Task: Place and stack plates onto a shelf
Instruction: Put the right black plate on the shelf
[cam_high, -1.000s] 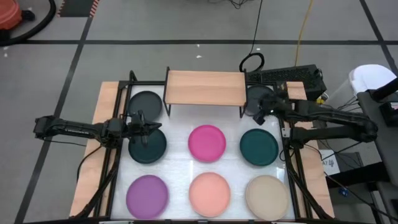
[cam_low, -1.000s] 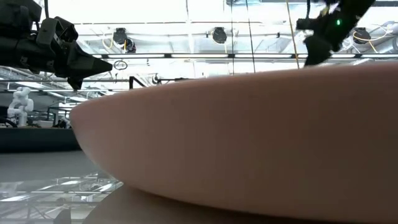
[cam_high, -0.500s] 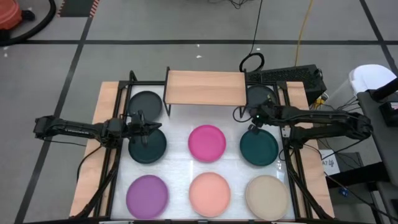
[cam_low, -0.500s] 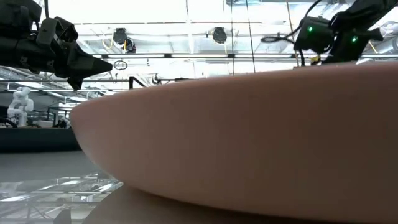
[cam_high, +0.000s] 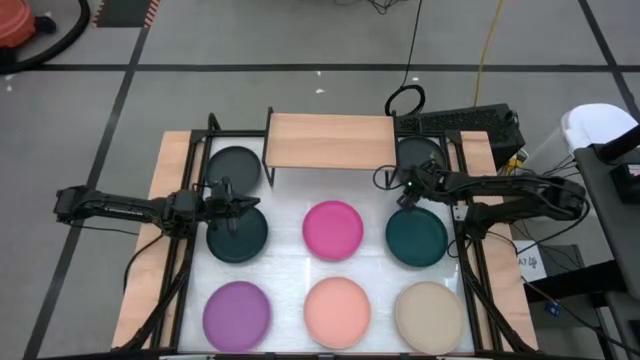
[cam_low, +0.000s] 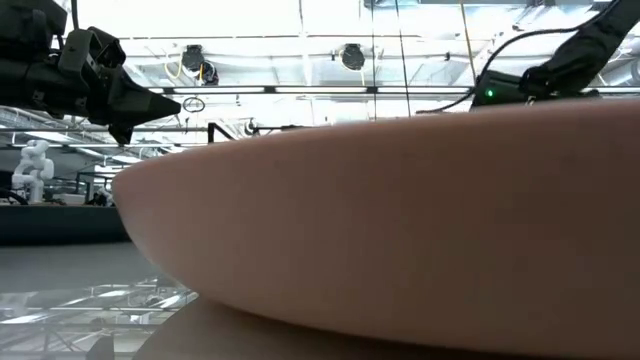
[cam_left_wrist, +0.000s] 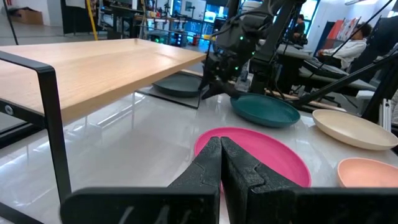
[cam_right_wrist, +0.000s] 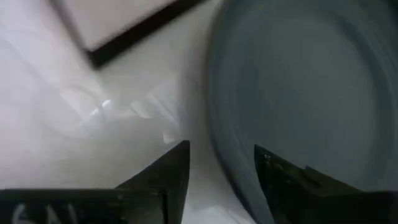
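Basically mid-pickup: right claw low, open, straddling the dark grey plate's near rim by the shelf. Next probably needs pinching, then lifting. Left claw shut, empty, above another dark plate.

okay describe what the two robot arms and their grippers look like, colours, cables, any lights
Both arms are slim, dark, jointed links with black cables running alongside. The left gripper ends in two black, tapered, notch-edged fingers. The right gripper has similar dark wedge-shaped fingers and a small green indicator light near its wrist.
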